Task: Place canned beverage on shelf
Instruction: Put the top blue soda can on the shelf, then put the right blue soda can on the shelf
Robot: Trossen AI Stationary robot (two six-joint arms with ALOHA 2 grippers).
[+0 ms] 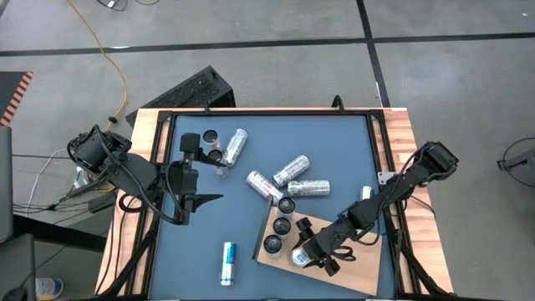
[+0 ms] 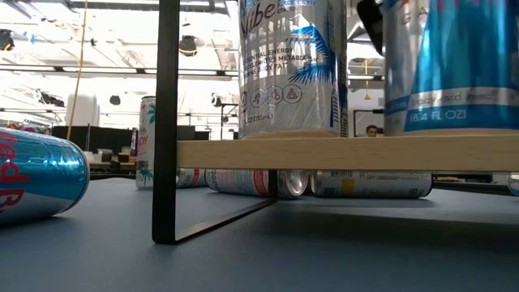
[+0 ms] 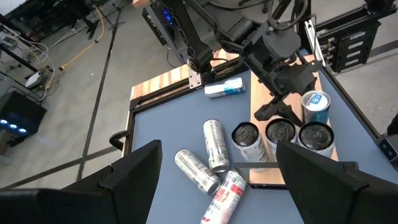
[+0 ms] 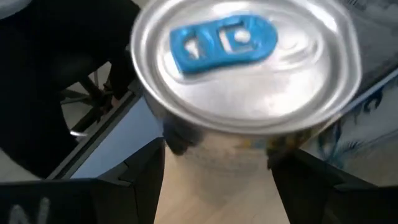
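Right gripper (image 1: 305, 255) part open at a blue-tabbed can (image 1: 298, 257) standing upright on the shelf (image 1: 364, 272).

The shelf, a light wooden board on a black frame, is the landmark: three dark-topped cans (image 1: 280, 224) stand in a row along one of its edges, just beside the blue-tabbed can. Several silver cans (image 1: 291, 170) lie on the tabletop (image 1: 334, 142) beyond the shelf. Left gripper (image 1: 203, 199), well apart from the shelf, hangs with fingers spread wide, empty.
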